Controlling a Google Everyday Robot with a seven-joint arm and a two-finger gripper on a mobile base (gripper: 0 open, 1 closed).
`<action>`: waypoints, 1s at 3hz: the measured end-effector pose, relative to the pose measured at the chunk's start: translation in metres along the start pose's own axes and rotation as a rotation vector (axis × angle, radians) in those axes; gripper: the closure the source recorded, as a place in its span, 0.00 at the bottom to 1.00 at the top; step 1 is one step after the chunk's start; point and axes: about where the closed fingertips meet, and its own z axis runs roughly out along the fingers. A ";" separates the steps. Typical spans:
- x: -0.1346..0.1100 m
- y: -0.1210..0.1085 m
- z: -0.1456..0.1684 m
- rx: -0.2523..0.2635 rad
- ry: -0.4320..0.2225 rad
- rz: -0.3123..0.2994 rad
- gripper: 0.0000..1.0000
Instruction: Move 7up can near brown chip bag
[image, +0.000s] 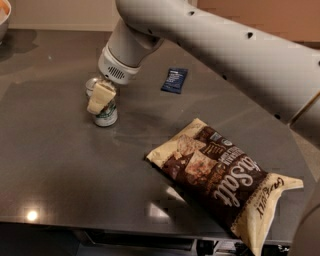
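Grey desk (60, 170) fills most of your view, its dark surface glossy and catching a small spot of light near the front left edge. Across the top, the pale arm (225, 45) reaches in from the right and bends down toward the left half of the desk. Next in size, the bag (220, 185) lies flat at the front right, brown and crinkled with cream ends, one end pointing toward the middle of the desk and the other hanging at the front edge. At the arm's tip, the gripper (101, 99) is down at the can (106, 115), with its cream part lying over the can's upper side as you see it; you cannot tell whether it is clamped on the can or loose. That can stands upright on the desk, left of centre and well apart from the bag. Smallest, a dark blue packet (174, 80) lies flat behind, between can and bag, touching neither.
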 end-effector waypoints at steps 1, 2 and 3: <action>0.002 0.000 -0.006 0.008 -0.007 0.009 0.62; 0.017 -0.001 -0.030 0.017 -0.013 0.053 0.86; 0.046 0.001 -0.062 0.022 -0.009 0.119 1.00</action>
